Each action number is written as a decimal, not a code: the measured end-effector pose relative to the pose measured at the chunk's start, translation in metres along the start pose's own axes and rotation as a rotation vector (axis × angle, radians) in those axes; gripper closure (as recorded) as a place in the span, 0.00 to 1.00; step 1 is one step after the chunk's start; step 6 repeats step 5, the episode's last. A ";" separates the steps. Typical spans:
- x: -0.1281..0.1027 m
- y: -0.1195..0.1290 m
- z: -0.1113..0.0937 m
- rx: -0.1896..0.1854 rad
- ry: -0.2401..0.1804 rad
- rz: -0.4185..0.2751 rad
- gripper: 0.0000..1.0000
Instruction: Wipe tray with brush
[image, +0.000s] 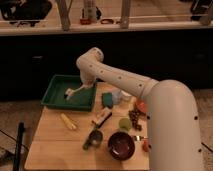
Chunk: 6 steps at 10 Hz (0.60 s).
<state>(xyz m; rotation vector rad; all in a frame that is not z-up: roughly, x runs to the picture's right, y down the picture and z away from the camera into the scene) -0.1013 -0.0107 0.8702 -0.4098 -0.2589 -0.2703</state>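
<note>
From the camera view, the claw (86, 85) hung over the green tray (56, 82) at the left of the frame, on the bench (55, 142). The white brush (75, 92) slanted down-left from the claw, head inside the tray. The claw gripped it. A yellow cob (68, 121) lay below the tray.

We see a smooth, glossy white arm built of fat rounded tubes, widening into a bulky segment at the lower right with a few small dark dots like screws. The end effector (86, 83) sits over the tray's right side, pale like the arm.
</note>
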 end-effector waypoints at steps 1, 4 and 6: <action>0.006 0.001 0.009 -0.002 0.005 0.017 1.00; 0.017 0.003 0.028 0.000 0.022 0.060 1.00; 0.023 0.005 0.033 0.001 0.031 0.080 1.00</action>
